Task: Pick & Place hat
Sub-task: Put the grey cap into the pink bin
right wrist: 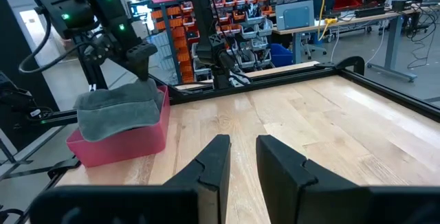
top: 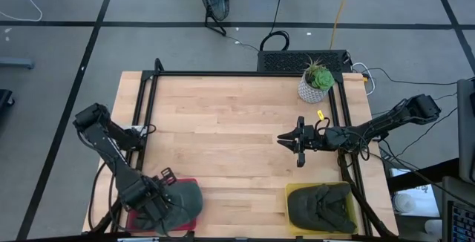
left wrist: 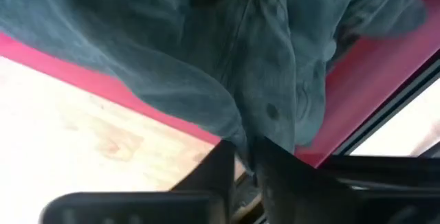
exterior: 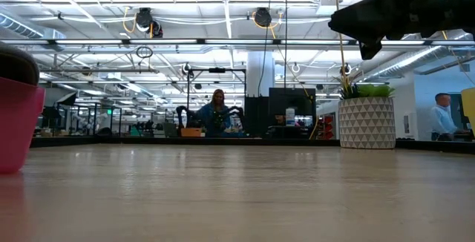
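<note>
- The grey hat (top: 180, 199) lies on top of the pink bin (top: 191, 218), at about 7 o'clock on the worktop (top: 223, 138) in the high view.
- The left end effector (top: 152, 206) is low at the bin; in the left wrist view its fingers (left wrist: 275, 176) stand close together with a fold of the hat's fabric between them, so it seems to pinch the hat.
- I judge the step in hand to be the lift. It is best to raise straight up until the whole hat is free of the bin wall, because loose cloth can drag the light bin.
- The pinch holds only an edge, so a slow move is safer.
- The right end effector (top: 298, 142) waits at about 3 o'clock, fingers a little apart, holding nothing.
- A second dark hat (top: 321, 206) fills the yellow bin (top: 291, 211) at 5 o'clock.
</note>
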Robot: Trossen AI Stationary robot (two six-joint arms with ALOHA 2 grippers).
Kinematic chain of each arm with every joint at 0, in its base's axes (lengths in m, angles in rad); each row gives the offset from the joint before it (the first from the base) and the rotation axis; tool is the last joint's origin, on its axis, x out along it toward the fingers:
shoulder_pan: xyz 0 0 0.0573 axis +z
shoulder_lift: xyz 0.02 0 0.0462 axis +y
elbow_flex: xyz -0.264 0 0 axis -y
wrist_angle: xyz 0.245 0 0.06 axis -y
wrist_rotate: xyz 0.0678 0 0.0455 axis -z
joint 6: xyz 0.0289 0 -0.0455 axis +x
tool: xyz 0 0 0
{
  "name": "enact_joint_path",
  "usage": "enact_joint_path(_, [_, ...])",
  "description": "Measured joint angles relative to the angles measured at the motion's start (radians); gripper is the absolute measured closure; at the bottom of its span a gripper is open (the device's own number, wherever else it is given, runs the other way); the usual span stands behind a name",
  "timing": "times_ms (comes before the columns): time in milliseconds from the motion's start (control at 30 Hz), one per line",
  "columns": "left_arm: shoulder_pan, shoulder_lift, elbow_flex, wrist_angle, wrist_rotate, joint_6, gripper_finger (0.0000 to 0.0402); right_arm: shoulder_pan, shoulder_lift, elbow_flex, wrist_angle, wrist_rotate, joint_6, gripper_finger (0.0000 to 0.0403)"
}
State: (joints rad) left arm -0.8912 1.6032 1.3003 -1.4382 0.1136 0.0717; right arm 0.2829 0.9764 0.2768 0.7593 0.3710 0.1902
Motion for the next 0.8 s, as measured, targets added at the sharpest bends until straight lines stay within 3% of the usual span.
enact_joint_path(267, [0.0, 0.0, 0.04, -0.124, -0.058, -0.033, 0.0255, 0.0, 0.0, 0.0, 0.001, 0.0, 0.0, 0.0344])
enact_joint_path(500, [0.013, -0.028, 0.202, -0.129, -0.327, -0.098, 0.0233, 0.0, 0.0, 0.0, 0.008, 0.0, 0.0, 0.0344])
enact_joint_path(633, [0.047, -0.03, 0.266, 0.057, -0.479, -0.207, 0.0244, 0.0, 0.0, 0.0, 0.015, 0.0, 0.0, 0.0344])
enact_joint_path(800, [0.098, 0.005, 0.185, 0.404, -0.479, -0.28, 0.0264, 0.0, 0.0, 0.0, 0.014, -0.001, 0.003, 0.0344])
